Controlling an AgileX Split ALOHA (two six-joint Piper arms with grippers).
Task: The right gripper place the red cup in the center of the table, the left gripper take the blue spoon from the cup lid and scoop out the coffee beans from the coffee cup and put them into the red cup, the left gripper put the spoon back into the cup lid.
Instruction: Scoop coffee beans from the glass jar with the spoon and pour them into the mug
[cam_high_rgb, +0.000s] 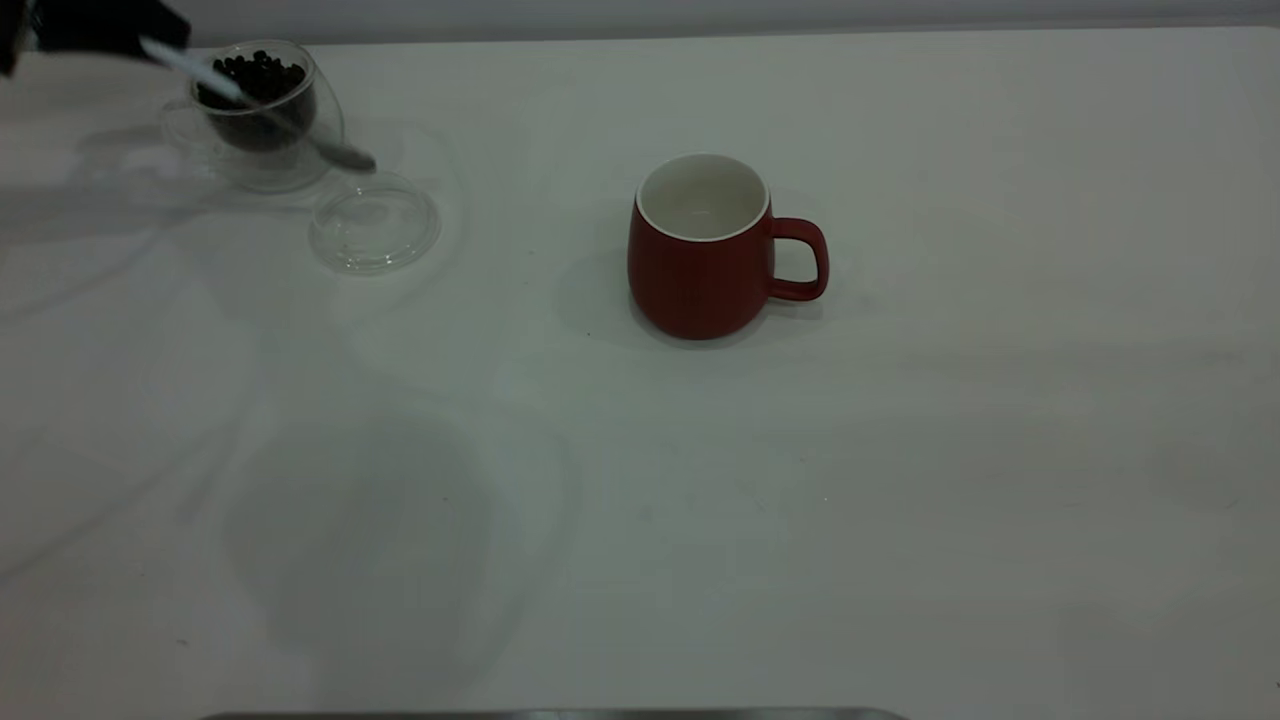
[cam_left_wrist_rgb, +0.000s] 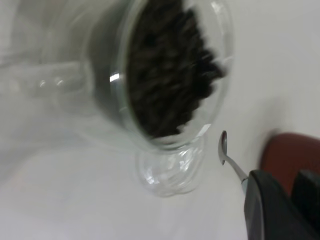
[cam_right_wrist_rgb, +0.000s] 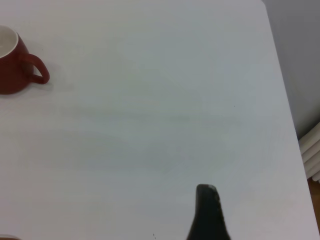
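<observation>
The red cup stands upright and empty near the middle of the table, handle to the right; it also shows in both wrist views, as the red cup and the red cup. At the far left, the clear coffee cup holds a heap of coffee beans. The cup lid lies flat beside it, nothing on it. My left gripper is shut on the blue spoon by its handle; the metal bowl hangs between cup and lid. My right gripper hovers over bare table, right of the red cup.
The table's right edge runs close to the right gripper, with a grey wall and white ribbed tubing beyond it. A grey strip lines the near table edge.
</observation>
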